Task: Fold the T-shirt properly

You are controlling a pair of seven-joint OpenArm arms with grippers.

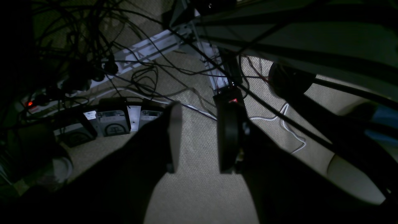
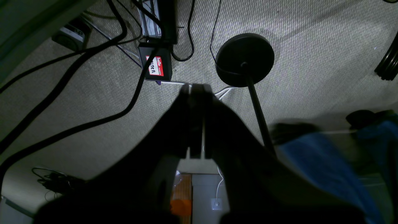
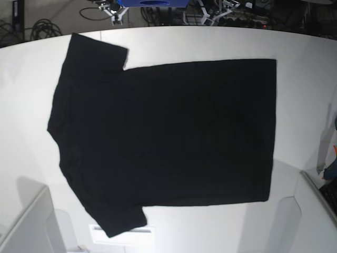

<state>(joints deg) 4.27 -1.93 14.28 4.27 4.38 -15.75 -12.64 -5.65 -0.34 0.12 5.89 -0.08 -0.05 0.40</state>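
The black T-shirt (image 3: 168, 132) lies spread flat, plain side up, on the white table (image 3: 305, 47) in the base view. Its sleeves are at the left and its hem lies to the right. Neither gripper reaches the cloth; both wrist views look down past the table at the carpet. My left gripper (image 1: 196, 137) hangs over the floor with its fingers apart and nothing between them. My right gripper (image 2: 196, 118) has its fingers pressed together, holding nothing. The T-shirt appears in neither wrist view.
Grey arm links (image 3: 31, 221) sit at the table's near corners. Under the left wrist are tangled cables and a power strip (image 1: 40, 102). Under the right wrist are a round black stand base (image 2: 245, 59), a labelled black box (image 2: 155, 65) and blue cloth (image 2: 320, 168).
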